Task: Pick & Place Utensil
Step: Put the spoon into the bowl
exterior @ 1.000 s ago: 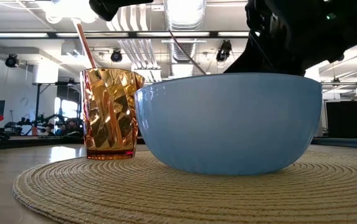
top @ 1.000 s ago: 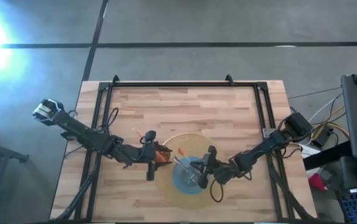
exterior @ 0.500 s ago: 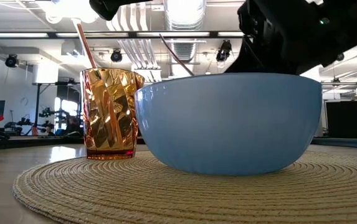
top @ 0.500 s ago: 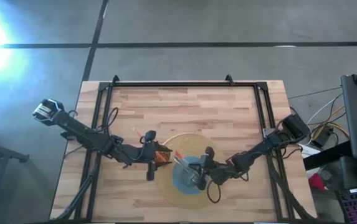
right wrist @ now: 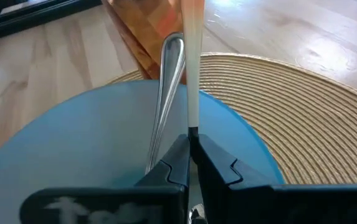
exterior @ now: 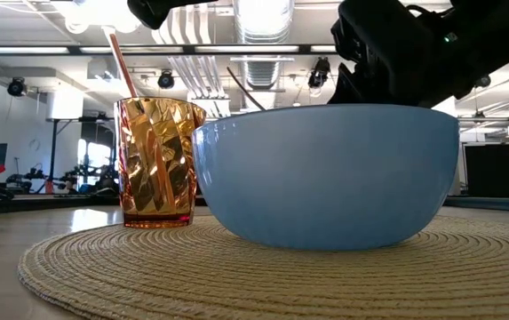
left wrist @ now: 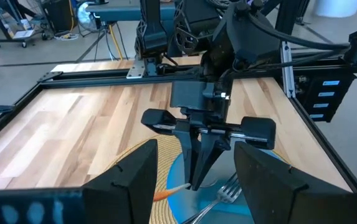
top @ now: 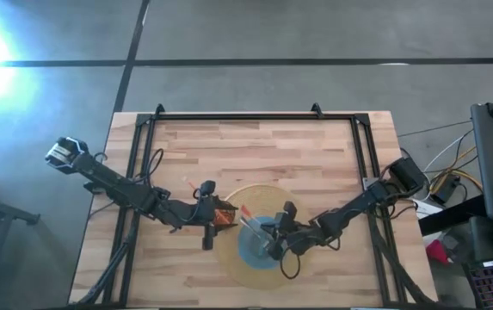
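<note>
Low view, from nearest to farthest: a woven round placemat lay on the wooden table, and on it stood a light blue bowl, with an amber faceted glass just beside it holding an orange-and-white straw. The right gripper hung over the bowl, its fingers pressed together on a thin orange-and-white stick that pointed toward the glass. A silver fork, the utensil, lay inside the bowl with its handle leaning on the rim nearest the glass; its tines showed in the left wrist view. The left gripper waited at the glass's side of the mat, its fingers half open and holding nothing. No readable writing or brand showed on any object. Beyond the table stood a workshop with ceiling lights.
</note>
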Available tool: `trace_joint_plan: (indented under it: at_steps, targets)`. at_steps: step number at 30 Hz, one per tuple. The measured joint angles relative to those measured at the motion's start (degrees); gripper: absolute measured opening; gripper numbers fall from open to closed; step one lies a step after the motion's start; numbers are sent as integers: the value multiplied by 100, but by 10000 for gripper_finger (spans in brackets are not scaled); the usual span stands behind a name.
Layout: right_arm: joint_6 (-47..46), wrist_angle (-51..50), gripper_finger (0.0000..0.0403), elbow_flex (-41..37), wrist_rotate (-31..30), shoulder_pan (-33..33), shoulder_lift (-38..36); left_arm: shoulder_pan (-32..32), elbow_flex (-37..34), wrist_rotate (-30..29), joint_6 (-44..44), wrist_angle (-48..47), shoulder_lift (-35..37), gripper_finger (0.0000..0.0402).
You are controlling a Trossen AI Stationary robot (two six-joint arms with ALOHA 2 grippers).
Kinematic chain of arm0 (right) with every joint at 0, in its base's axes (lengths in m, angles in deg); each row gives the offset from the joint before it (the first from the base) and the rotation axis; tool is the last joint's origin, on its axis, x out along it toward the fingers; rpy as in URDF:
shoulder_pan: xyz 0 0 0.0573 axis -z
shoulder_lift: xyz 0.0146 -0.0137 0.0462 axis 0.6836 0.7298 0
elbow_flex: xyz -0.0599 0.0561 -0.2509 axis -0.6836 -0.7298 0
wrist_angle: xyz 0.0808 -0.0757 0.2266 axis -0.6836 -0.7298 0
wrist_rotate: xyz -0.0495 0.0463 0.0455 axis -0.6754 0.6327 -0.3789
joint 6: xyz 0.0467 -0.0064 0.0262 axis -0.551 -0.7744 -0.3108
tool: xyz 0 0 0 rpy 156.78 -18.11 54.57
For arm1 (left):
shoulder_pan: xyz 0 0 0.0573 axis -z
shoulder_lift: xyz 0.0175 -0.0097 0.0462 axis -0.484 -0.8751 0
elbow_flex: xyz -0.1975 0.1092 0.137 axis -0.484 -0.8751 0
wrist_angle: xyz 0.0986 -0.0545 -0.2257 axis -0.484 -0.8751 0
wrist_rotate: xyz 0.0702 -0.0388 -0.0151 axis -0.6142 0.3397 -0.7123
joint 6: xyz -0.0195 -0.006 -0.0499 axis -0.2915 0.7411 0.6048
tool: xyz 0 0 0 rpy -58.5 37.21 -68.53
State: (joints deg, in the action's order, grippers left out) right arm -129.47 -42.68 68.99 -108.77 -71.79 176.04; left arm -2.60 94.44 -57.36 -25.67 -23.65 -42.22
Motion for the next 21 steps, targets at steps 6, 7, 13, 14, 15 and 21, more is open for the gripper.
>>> trace_joint_plan:
  at_steps: [6, 7, 13, 14, 15, 21]
  targets:
    - [-39, 2, 13, 23, 179, 30, 153, 0, 0, 1, 5, -2, 0, 204]
    - [-39, 9, 13, 66, 242, 42, 215, 0, 0, 1, 6, 0, 0, 204]
    - [73, 8, 13, 212, 296, 55, 324, 0, -2, 2, 8, -7, -2, 204]
    - [73, -48, 13, 223, 293, 56, 323, 0, -2, 4, 8, -8, -2, 204]
    - [67, -133, 13, 256, 294, 61, 323, 0, -2, 3, 10, -14, -2, 204]
    - [-22, -695, 13, 487, 291, 59, 319, 0, -2, 4, 19, -20, -2, 204]
